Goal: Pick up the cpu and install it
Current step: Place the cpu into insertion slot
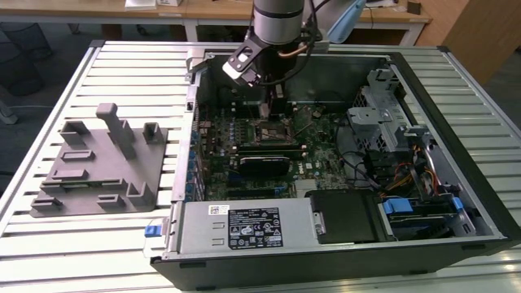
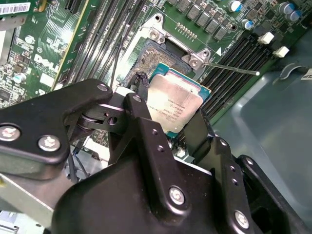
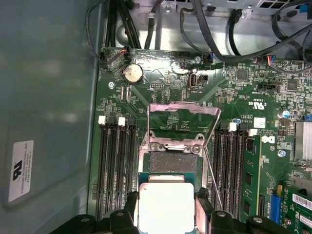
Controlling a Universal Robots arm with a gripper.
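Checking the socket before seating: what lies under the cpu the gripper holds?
The open motherboard socket shows its contact field past the cpu, held in the gripper. The part directly beneath the chip is hidden from view.

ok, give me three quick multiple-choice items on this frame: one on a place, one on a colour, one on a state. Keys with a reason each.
1. Where is the cpu?
A. flat on the table outside the case
B. gripped by the claw at the open socket
C. on top of the power supply

2. What colour is the motherboard?
A. blue
B. green
C. red

3. How does the socket's load plate stand?
A. clamped down over the chip
B. taken off and laid on the table
C. swung up, open

Key:
1 B: both wrist views show the claw shut on the chip's edges over the socket.
2 B: the board is green in both wrist views.
3 C: the first wrist view shows the metal frame raised beyond the uncovered socket.
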